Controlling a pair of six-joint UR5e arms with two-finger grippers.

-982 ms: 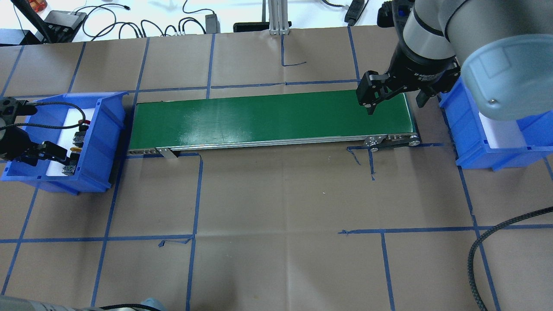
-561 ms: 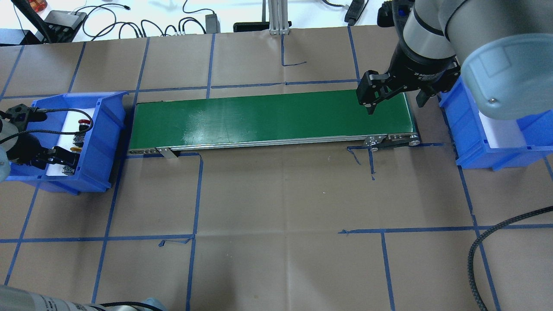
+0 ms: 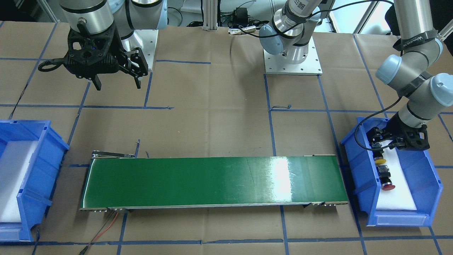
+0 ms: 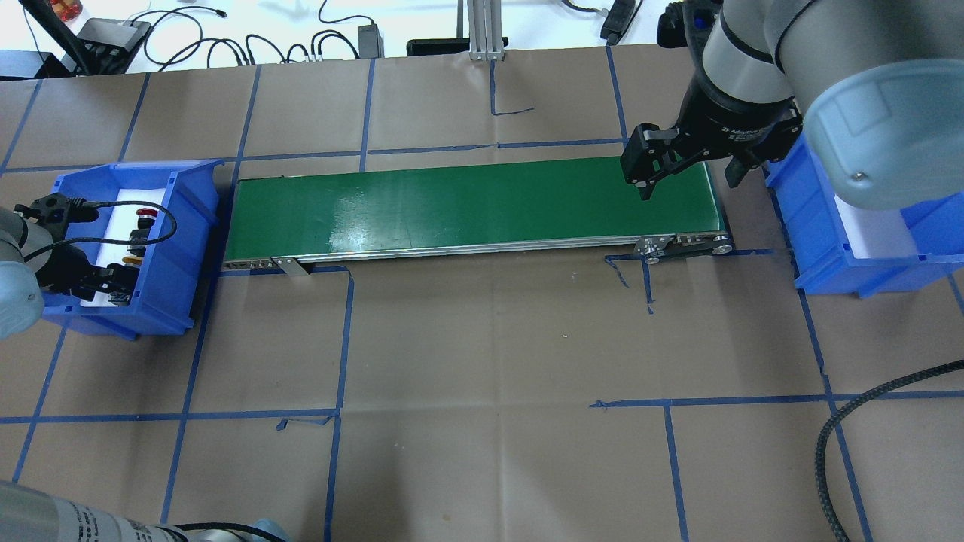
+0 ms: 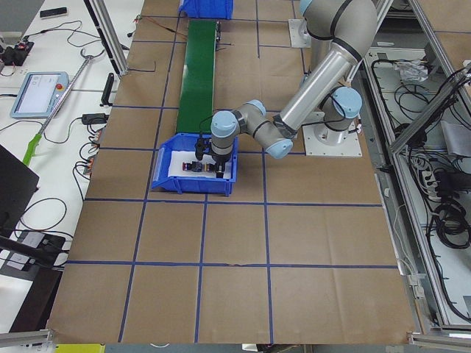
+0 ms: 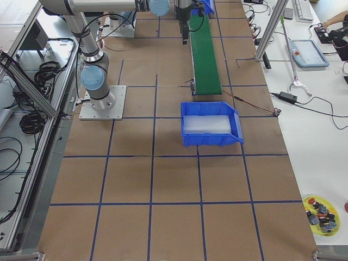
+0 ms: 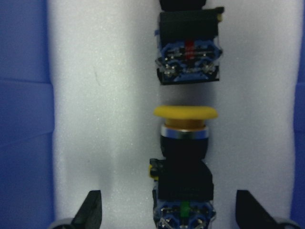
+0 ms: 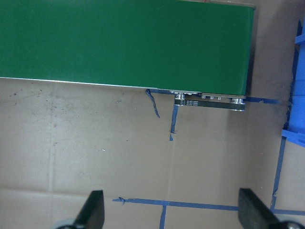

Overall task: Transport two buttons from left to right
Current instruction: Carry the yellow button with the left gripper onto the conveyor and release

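two buttons: both lie on their sides in the left bin [image 3: 357, 179], end to end in one line on its white foam [image 7: 105, 95].
yellow button [image 7: 185, 143]: the one nearer the robot. its cap faces the rear block of the red one, with a narrow strip of foam between them, so they do not touch.
red button [image 3: 385, 177]: the one further from the robot, its cap pointing toward the operators' end of the bin. in the left wrist view only its black block with blue and red detail shows, at the top.
left gripper [image 3: 398, 143]: lowered into the left bin over the yellow button. jaws are spread wide and grip nothing.
fingers [image 7: 91, 210]: one on each side of the yellow button's rear block, both well apart from it and near the bin's blue side walls.
right gripper [image 4: 689, 184]: raised above the table near the belt's right end, toward the robot's side of it. jaws are wide apart, and its wrist view shows only paper between them.
belt [image 4: 474, 203]: green, running between the two bins.
right bin [image 4: 821, 248]: blue, just beyond the belt's right end, with a white foam pad inside.
table cover [image 4: 489, 339]: brown paper marked into squares with blue tape.
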